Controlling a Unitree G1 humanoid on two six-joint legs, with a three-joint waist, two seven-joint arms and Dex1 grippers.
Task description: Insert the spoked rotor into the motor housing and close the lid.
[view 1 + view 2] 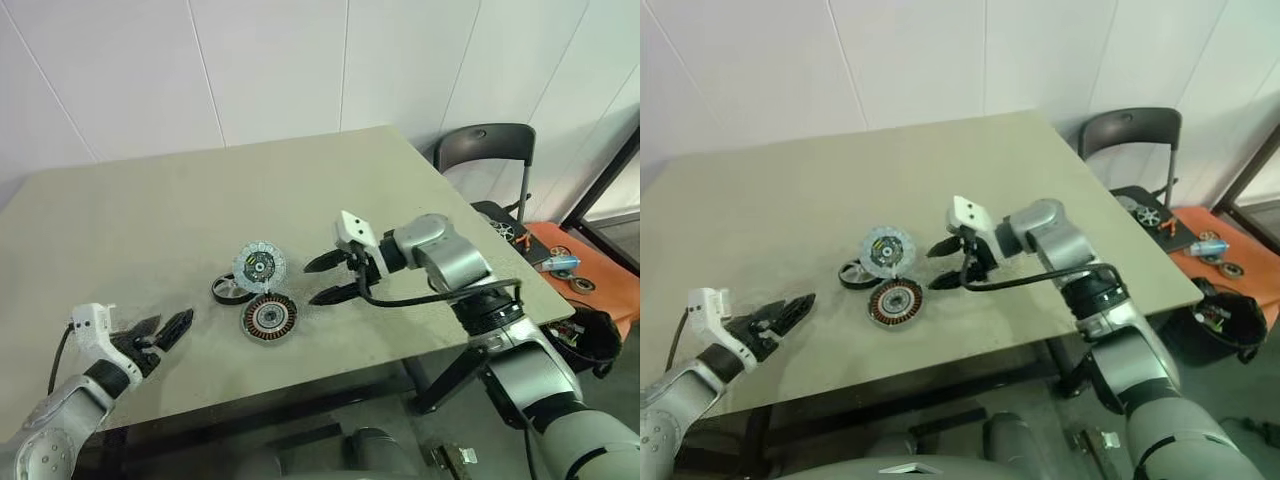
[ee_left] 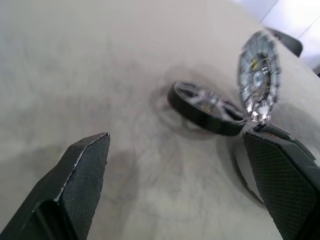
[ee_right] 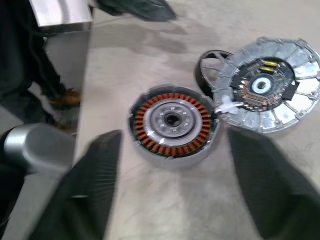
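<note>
On the pale grey-green surface three motor parts sit close together a little left of centre, towards the near edge. The motor housing, a round shallow metal disc with a ring of copper-brown windings around a silvery centre, lies flat and is the nearest of the three. Just beyond it the lid, a round silver-grey disc ringed with pale rectangular segments around a dark green-blue centre, stands tilted up on its edge, its segmented face turned towards the near side and its lower rim touching or almost touching the housing's far rim. To the left of the housing and partly behind the lid lies the spoked rotor, a small black wheel-like ring with silvery spokes, flat on the surface and outside the housing. The right gripper hangs just to the right of the lid and housing, pointing left towards them, its two black fingers spread wide apart and holding nothing. The left gripper is low over the near left corner of the surface, well apart from the parts, pointing right towards them; its fingers also stand wide open and empty. Beyond the far right edge of the surface stands a dark chair.
</note>
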